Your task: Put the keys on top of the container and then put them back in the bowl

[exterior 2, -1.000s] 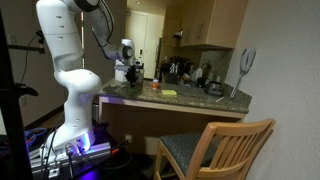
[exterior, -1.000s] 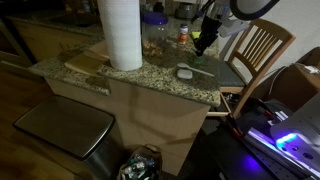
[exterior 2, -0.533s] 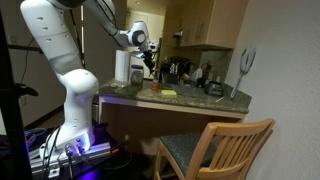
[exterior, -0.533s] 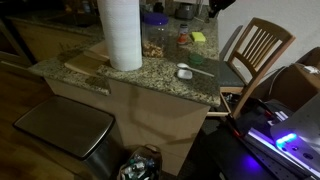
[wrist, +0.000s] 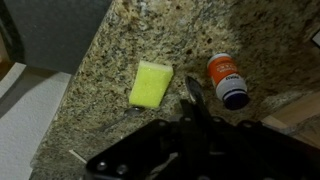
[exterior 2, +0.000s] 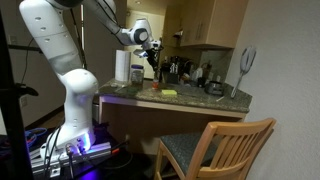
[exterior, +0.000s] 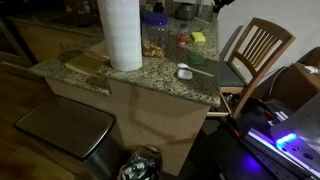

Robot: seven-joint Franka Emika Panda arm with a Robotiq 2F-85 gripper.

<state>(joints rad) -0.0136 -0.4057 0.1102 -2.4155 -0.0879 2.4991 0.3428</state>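
Observation:
The bowl [exterior: 184, 72], a small grey dish, sits near the counter's front edge with a whitish bit in it that looks like the keys, too small to be sure. A thin pale stick [exterior: 201, 70] lies beside it. The container, a blue-lidded tub [exterior: 155, 20], stands behind the paper-towel roll. My gripper [exterior 2: 152, 62] hangs high above the counter, well clear of everything. In the wrist view its fingers [wrist: 192, 92] are nearly closed, and a thin dark thing shows held between them. Dish and tub are out of the wrist view.
A tall white paper-towel roll [exterior: 120, 33] stands beside a wooden board. A yellow sponge [wrist: 150, 85] and an orange bottle with a dark cap [wrist: 227, 80] lie on the granite counter [wrist: 120, 40] below the gripper. A wooden chair [exterior: 258, 50] stands beside the counter.
The gripper has risen from just above the counter near the sponge and bottle to high above it. Over the last half second it has barely moved.

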